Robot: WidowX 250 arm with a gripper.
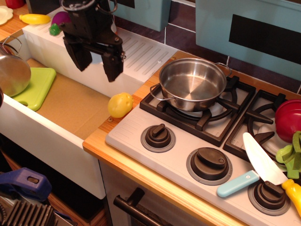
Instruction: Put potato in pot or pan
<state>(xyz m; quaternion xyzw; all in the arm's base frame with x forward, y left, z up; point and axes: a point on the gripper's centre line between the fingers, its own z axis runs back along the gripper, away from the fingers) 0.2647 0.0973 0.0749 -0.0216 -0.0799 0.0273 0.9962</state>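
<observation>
Counter (141, 172), wood-topped, is running diagonally from upper left to lower right, carrying a sink and a stove. Sink (70, 101) is taking up the left half of the frame, brown floor, white walls. Stove (188, 136) is sitting right of centre with black grates and three round knobs along its front edge.

Pot (193, 84), wide and shiny with wire loop handles, is sitting on the left burner grate, centre-right, nothing inside it. Gripper (96, 59) is hanging in the upper left over the back of the sink, two black fingers spread apart, nothing between them. It is well apart from the pot and up-left of the potato, not touching it.

Second steel pot (11, 70) is sitting at the far left edge, on a green cutting board (37, 87). Red bowl (289, 120) is showing at the right edge on the other burner. White knife (251, 169) with a yellow handle is lying at lower right across a knob.

Potato (120, 104) is resting on the wooden counter strip between sink and stove, just left of the pot's burner, near centre frame.
</observation>
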